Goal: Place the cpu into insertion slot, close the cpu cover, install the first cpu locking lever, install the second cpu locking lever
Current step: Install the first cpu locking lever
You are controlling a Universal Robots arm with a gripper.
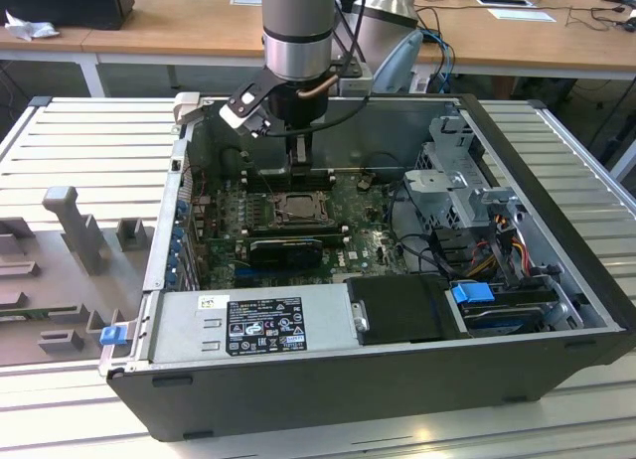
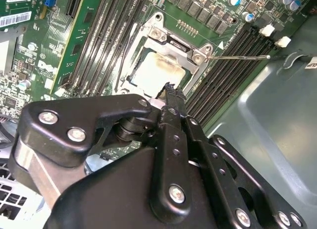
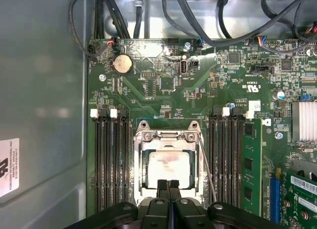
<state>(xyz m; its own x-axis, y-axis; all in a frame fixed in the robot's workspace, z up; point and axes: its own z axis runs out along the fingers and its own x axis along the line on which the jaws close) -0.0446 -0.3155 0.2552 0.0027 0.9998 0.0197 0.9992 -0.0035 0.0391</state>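
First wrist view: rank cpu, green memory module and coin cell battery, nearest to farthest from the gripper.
1. cpu, directly at the tips of the gripper.
2. green memory module, off to one side, past the black memory slots.
3. coin cell battery, far across the board, close to the cables.

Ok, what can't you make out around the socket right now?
- cover edge nearest the gripper: hidden by it, both wrist views.
- whether it touches the cover: blocked by its own body, second wrist view.
- one lever end: runs behind the gripper, first wrist view.
- lever latching at the socket: too small, exterior view.
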